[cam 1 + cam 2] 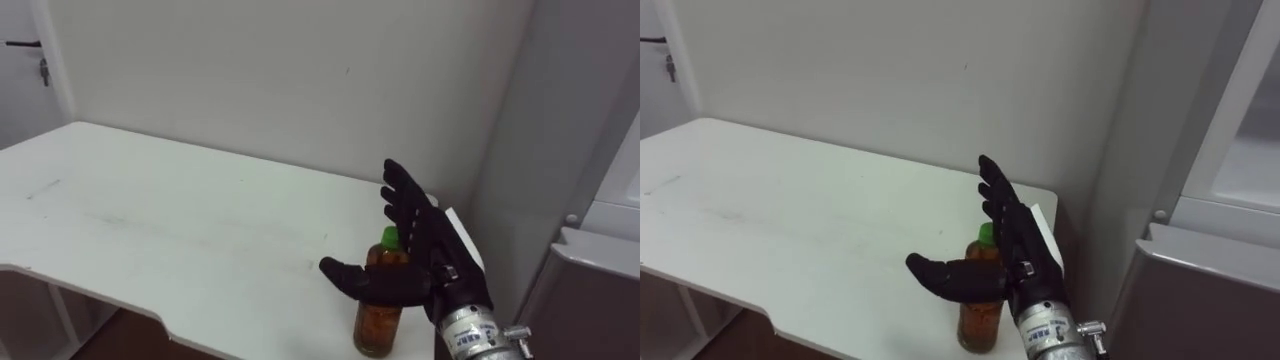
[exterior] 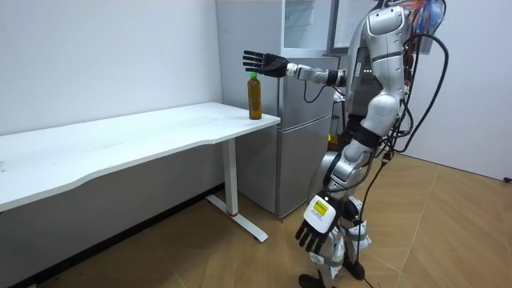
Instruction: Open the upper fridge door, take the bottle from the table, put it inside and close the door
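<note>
Right hand pose: black five-fingered right hand (image 1: 425,250) is held out at the end of a nearly straight arm, above the fridge-end corner of the white flat-topped table (image 1: 170,230); palm faces along the table, fingers point up and away.
Right hand fingers: straight and spread, thumb stuck out sideways and low; nothing is pinched or wrapped.
Bottle location: clear plastic bottle of amber-brown liquid with a green cap (image 1: 380,305) stands upright on the table, close to that same corner and front edge.
Hand vs bottle: the thumb crosses in front of the bottle's shoulder in the eye views; the room view puts the hand at about cap height. Contact cannot be told.
Left hand: black left hand (image 2: 320,230) hangs low at the robot's side, below table-top level and well clear of the table, fingers loose and pointing down.
Robot stance: upright, just off the table's end.
Table: smooth matt white top, rounded corner, white metal leg.
Fridge: tall grey smooth-fronted fridge (image 2: 300,120) just beyond the table's end; its upper part shows a pale interior.
Hidden: part of the bottle's body sits behind the hand.
</note>
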Tool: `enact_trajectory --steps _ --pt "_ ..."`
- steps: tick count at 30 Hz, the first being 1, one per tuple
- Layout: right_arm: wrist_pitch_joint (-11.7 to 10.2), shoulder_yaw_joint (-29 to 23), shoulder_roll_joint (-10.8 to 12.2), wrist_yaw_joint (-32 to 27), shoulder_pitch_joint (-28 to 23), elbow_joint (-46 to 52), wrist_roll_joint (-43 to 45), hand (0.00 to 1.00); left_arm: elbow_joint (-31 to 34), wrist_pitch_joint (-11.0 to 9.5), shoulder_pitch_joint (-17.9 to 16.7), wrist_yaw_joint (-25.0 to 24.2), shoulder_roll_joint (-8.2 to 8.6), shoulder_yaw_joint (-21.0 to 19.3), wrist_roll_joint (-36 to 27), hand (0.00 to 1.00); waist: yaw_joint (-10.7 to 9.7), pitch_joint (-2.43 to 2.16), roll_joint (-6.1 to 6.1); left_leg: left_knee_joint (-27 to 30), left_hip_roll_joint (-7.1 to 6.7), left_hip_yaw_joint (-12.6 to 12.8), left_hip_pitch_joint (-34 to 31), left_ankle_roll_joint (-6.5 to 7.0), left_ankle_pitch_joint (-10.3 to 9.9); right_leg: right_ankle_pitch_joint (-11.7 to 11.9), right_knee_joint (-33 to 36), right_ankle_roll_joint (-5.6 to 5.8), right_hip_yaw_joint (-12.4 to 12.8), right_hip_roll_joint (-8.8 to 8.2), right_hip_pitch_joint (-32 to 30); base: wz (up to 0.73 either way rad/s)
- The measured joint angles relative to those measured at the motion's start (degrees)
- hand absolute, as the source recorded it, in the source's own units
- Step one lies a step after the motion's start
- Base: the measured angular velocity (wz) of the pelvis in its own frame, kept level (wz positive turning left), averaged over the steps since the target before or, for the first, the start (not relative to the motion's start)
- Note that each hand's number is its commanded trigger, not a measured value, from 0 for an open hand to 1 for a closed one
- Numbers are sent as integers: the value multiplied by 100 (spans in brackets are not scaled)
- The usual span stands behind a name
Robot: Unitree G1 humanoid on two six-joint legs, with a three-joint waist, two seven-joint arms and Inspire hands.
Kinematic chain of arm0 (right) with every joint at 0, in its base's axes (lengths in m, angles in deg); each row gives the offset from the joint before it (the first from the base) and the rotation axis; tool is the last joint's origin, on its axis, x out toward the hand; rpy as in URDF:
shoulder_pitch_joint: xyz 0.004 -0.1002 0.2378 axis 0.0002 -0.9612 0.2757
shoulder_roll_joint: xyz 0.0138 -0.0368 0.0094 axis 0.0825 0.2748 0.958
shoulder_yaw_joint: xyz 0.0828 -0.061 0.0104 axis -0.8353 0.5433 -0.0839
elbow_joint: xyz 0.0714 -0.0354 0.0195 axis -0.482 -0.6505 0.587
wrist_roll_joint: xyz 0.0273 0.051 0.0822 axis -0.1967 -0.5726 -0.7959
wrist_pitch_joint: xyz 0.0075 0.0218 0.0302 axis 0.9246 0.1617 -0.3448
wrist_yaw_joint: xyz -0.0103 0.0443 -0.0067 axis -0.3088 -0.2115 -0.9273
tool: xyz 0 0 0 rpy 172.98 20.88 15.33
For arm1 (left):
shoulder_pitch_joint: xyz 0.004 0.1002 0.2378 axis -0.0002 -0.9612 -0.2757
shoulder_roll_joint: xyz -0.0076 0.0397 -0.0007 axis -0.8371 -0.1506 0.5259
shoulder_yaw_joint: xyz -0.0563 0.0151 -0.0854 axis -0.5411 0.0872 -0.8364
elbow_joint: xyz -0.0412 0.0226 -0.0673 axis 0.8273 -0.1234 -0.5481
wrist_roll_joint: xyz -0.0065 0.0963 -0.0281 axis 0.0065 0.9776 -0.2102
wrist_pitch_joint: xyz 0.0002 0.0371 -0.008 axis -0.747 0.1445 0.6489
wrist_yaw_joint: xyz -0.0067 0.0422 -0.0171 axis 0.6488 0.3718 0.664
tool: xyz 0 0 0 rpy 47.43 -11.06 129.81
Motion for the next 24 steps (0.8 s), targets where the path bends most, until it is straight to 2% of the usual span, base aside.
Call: enact_trajectory --steps 5,14,18,21,24 --pt "-74 23 21 -81 16 -179 160 0 1 70 -10 -9 7 15 1 0 16 0 -2 18 -73 -22 -6 10 29 -51 -8 8 -1 -22 -3 3" --pt "-103 12 21 -403 16 -247 205 0 2 78 -45 -9 16 35 -8 0 100 -5 6 59 -102 -46 2 25 37 -82 1 29 -52 -50 64 4" --pt "-103 21 32 -697 16 -223 364 0 1 111 13 -8 26 337 -2 0 79 -21 115 65 -107 -119 10 27 38 -85 -11 39 -109 -56 110 10" --pt "-103 58 38 -919 16 -183 446 0 2 110 45 -8 51 434 -2 0 89 -20 217 54 -133 -133 12 27 39 -95 -11 49 -113 -58 110 2" --pt "-103 90 37 -1109 15 -164 533 0 1 111 50 -8 53 451 -2 0 80 -25 258 32 -141 -133 18 28 40 -104 -11 56 -114 -65 109 0"
